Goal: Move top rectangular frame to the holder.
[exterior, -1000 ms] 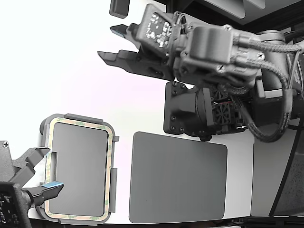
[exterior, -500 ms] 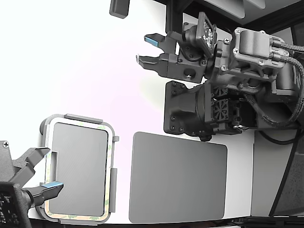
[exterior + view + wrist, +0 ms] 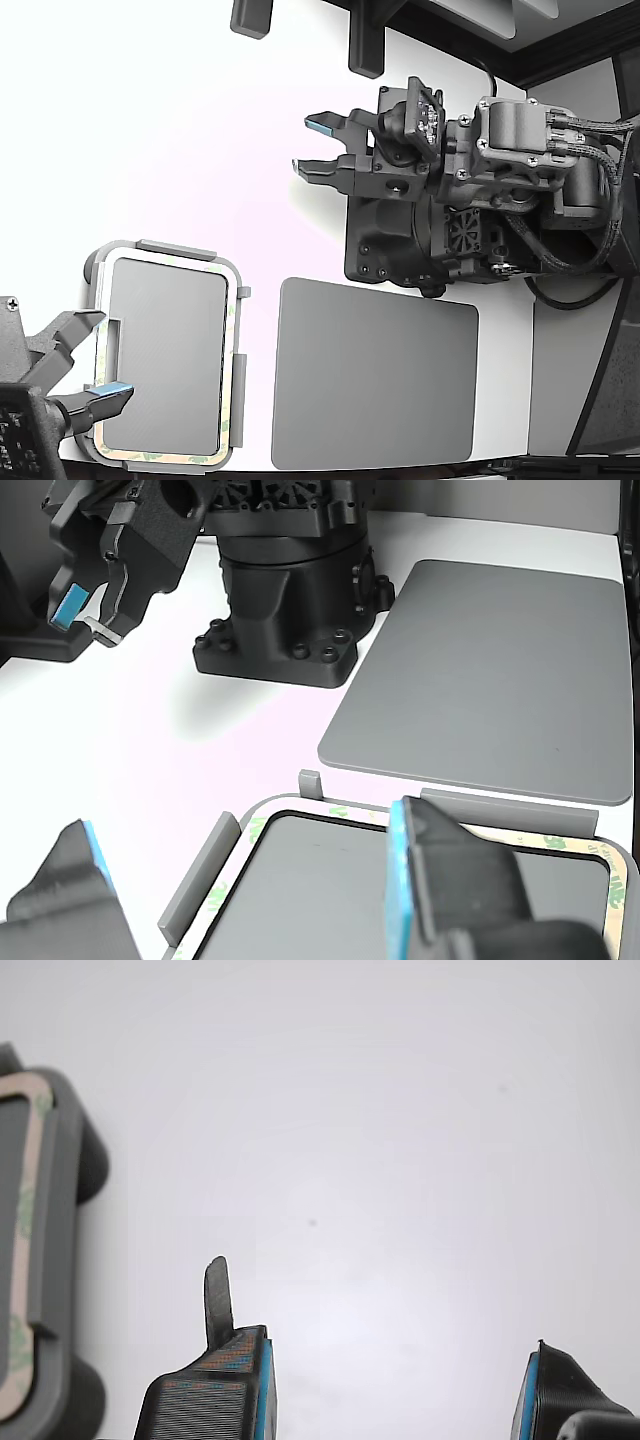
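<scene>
Holder (image 3: 176, 248) of light grey plastic, a rounded rectangle with raised edge tabs, sits on the white surface (image 3: 150, 120) at the exterior view's near left. Thin pale beige-green mottled rectangular frame (image 3: 160, 458) lies inside the holder, rim tucked within the tabs and looking flat. Solid dark grey rectangular mat (image 3: 375, 375) lies just right of the holder, apart from it, with nothing on it. Black gripper (image 3: 305, 145) at the exterior view's far right hangs above bare surface, well apart from the holder. Its blue-padded fingers (image 3: 262, 1385) are spread wide and hold nothing. Step judged: placement looks done, with the arm clear of the work. The next move probably only calls for checking that the frame is seated under all tabs. One corner is hidden, so full seating can't be confirmed.
</scene>
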